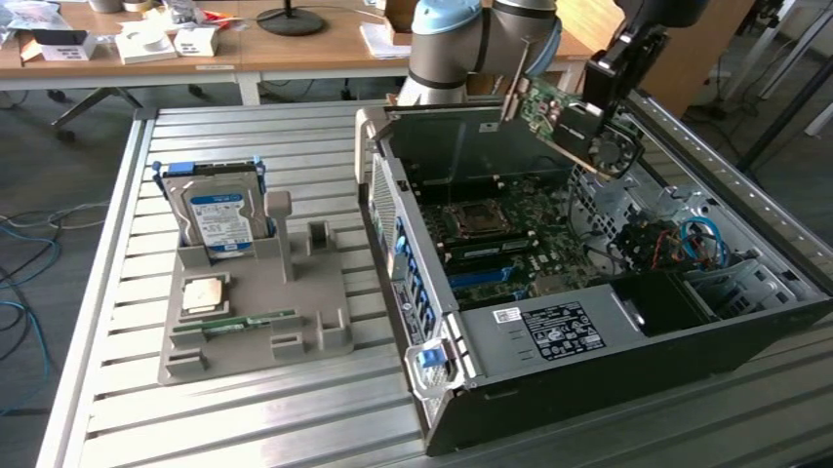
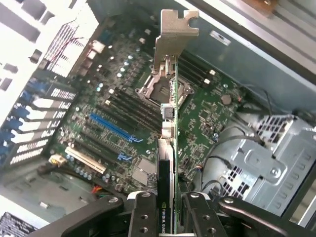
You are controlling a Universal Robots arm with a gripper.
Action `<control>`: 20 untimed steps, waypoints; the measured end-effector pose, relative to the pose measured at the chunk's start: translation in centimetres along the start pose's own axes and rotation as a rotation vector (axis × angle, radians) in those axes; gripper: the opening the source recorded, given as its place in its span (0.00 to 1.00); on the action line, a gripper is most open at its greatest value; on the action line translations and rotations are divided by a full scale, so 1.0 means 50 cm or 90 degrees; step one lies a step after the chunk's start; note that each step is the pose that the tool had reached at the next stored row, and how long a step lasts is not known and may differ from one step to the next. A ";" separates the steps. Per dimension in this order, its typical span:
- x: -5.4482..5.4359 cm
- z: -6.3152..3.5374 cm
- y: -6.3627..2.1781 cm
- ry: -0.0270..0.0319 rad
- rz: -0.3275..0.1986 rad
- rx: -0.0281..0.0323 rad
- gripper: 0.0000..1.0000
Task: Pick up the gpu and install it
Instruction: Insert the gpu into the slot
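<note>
Pickup part looks done; the jaws are clamped on the gpu (image 1: 571, 119), which hangs tilted in the air over the open pc case (image 1: 547, 390), above the motherboard (image 2: 118, 123); it's not seated in any slot yet, so the install itself is what's left

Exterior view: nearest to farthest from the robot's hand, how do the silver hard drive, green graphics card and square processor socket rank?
1. Green graphics card with a metal bracket: held in the hand, above the open black case.
2. Square metal processor socket: inside that case, lower down.
3. Silver hard drive with blue-white label: upright in the grey tray, exterior view's left.
</note>
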State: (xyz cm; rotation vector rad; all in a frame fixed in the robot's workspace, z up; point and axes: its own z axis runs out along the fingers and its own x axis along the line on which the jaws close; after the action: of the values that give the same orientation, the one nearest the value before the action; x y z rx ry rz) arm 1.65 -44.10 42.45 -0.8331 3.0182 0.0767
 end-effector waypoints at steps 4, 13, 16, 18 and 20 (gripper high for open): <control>0.000 0.000 0.000 0.0021 -0.046 -0.0010 0.26; 0.000 0.001 0.000 0.0067 -0.150 -0.0033 0.26; 0.000 0.001 0.000 0.0082 -0.183 -0.0040 0.26; 0.000 0.001 0.000 0.0092 -0.204 -0.0045 0.26; 0.000 0.001 0.000 0.0102 -0.226 -0.0050 0.26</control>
State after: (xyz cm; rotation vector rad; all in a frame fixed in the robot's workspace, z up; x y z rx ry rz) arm 1.65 -44.11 42.38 -1.3584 2.8308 0.0782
